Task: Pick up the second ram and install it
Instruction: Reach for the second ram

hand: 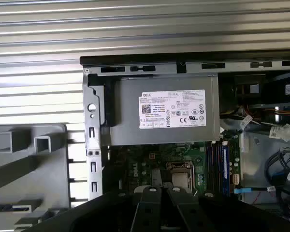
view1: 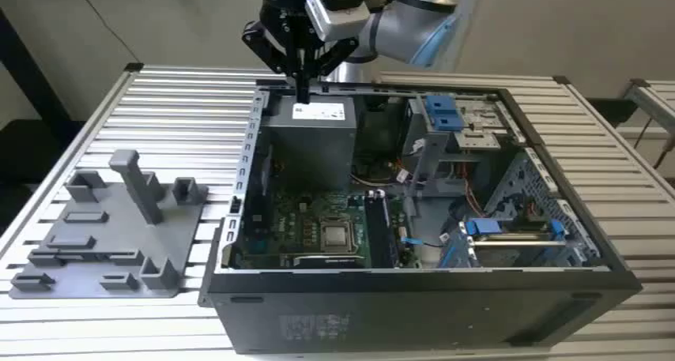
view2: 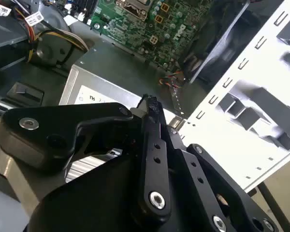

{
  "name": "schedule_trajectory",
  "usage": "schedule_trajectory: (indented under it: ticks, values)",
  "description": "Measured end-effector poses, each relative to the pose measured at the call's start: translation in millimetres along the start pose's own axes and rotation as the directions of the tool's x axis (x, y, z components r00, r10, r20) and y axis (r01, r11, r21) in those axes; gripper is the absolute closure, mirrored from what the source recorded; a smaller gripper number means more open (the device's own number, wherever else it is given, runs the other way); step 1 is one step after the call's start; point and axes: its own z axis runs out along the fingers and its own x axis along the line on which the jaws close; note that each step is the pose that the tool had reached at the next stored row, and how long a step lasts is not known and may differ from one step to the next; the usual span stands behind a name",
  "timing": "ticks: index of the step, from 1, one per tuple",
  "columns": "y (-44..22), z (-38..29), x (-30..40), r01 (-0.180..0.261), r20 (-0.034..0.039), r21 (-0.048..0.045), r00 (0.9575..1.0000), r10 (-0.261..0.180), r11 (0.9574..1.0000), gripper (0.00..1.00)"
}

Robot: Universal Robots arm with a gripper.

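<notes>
My gripper hangs over the back edge of the grey power-supply box in the open computer case. Its black fingers are pressed together, shut, with nothing visible between them. In the first wrist view the fingertips point toward the green motherboard. A dark narrow strip that may be the second ram lies flat on the grey fixture plate, well away from the gripper. The black memory slots stand beside the processor socket.
The fixture plate with upright pegs sits on the slatted table at the exterior view's left of the case. Inside the case are blue drive brackets, cable bundles and a drive cage. The case walls rise around the motherboard.
</notes>
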Motion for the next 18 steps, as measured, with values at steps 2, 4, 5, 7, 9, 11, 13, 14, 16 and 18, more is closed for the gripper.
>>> schedule_trajectory:
  ticks: [2,4,5,7,9,11,13,14,16,18]
  values:
    - [0.0,0.0,0.0,0.000,0.0000,0.0000,1.0000,0.000,1.0000,0.89]
    - [0.0,0.0,0.0,0.000,0.0000,0.0000,1.0000,0.000,1.0000,0.89]
    - [0.0,0.0,0.0,0.000,0.0000,0.0000,1.0000,0.000,1.0000,0.89]
    - [0.0,0.0,0.0,0.000,0.0001,0.0000,1.0000,0.000,1.0000,0.89]
    - [0.0,0.0,0.0,0.000,0.0000,0.0000,1.0000,0.000,1.0000,0.89]
    - [0.0,0.0,0.1,0.000,0.0000,0.0000,1.0000,0.000,1.0000,0.89]
    - [0.0,0.0,0.8,0.000,0.0000,0.0000,1.0000,0.000,1.0000,0.89]
    - [-0.1,-0.1,1.6,0.000,0.0000,0.0000,1.0000,0.000,1.0000,0.89]
    - [-0.2,-0.1,3.7,0.000,0.0000,0.0001,1.0000,0.000,1.0000,0.89]
    - [-0.3,-0.1,5.2,0.000,-0.0003,0.0000,1.0000,0.000,1.0000,0.89]
